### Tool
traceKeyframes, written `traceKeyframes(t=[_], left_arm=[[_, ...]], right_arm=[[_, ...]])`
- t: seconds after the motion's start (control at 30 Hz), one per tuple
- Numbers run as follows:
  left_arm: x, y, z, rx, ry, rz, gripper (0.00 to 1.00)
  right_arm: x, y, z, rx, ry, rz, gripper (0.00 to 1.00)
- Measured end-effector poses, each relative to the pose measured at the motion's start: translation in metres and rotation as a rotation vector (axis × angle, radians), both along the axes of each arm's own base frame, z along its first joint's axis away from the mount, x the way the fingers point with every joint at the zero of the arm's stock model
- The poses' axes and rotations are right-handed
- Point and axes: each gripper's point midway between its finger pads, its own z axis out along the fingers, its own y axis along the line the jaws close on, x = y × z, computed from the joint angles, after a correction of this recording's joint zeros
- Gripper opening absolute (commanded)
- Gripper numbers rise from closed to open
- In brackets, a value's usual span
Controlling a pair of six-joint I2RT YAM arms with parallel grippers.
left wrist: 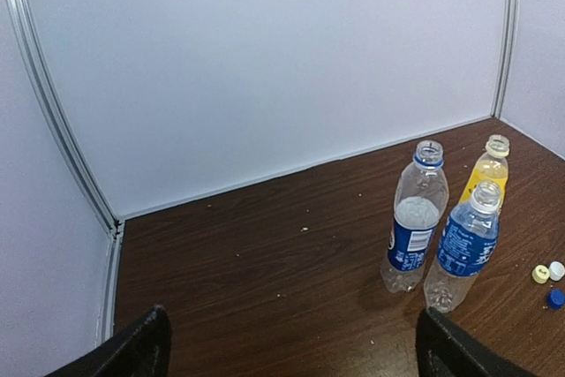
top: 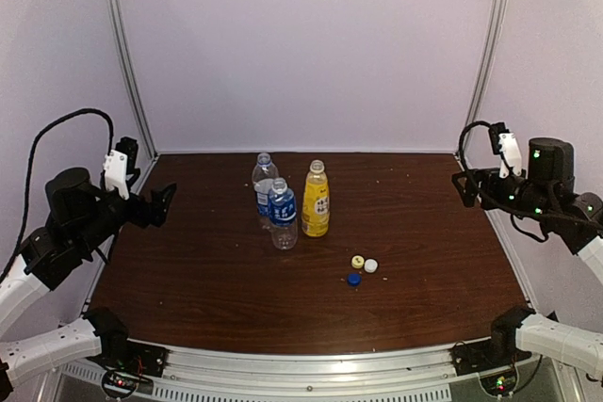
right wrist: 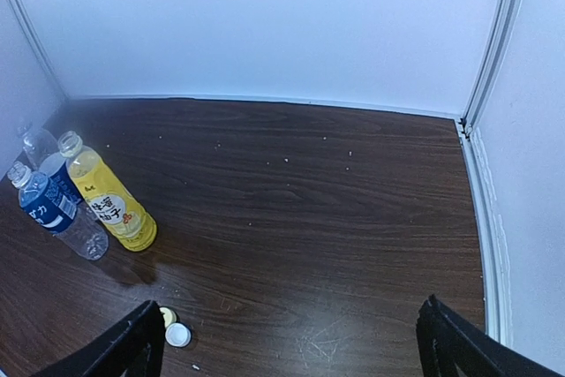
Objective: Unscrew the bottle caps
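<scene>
Two grippers hang at the sides of the dark brown wooden table [top: 188, 270], and neither one holds a thing. At 9 o'clock, the left gripper [left wrist: 291, 324] has its black fingers [left wrist: 141, 346] spread wide apart with nothing between them.

Near the middle of the table stand three small plastic bottles, close together and upright. The taller clear bottle with a blue label [top: 265, 185] is at the back. The short clear bottle with a blue label [top: 282, 216] stands just in front of it, at about 5 o'clock. The yellow-orange bottle [top: 316, 202] is next to them, at 3 o'clock. All three tops are bare.

At 5 o'clock from the yellow-orange bottle lie the caps, loose on the table. The small round yellow cap [top: 358, 262] and the small round white cap [top: 371, 266] touch. The small round blue cap [top: 353, 279] sits just below them.

At 3 o'clock, the right gripper [right wrist: 293, 311] is wide open too, and empty.

I think the job looks done, since every cap is off. The next move calls for no more twisting. The arms can just rest, well away from the bottles, so nothing gets knocked over.
</scene>
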Motion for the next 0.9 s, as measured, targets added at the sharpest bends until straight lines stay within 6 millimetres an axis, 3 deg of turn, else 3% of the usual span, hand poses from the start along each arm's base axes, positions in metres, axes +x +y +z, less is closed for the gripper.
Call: traceKeyframes(t=[0.9], left_arm=[[-0.0035, 0.0033, -0.0046, 0.038, -0.015, -0.002, 0.98]], right_arm=[[0.0045, 0.0014, -0.0042, -0.001, -0.014, 0.001, 1.00]])
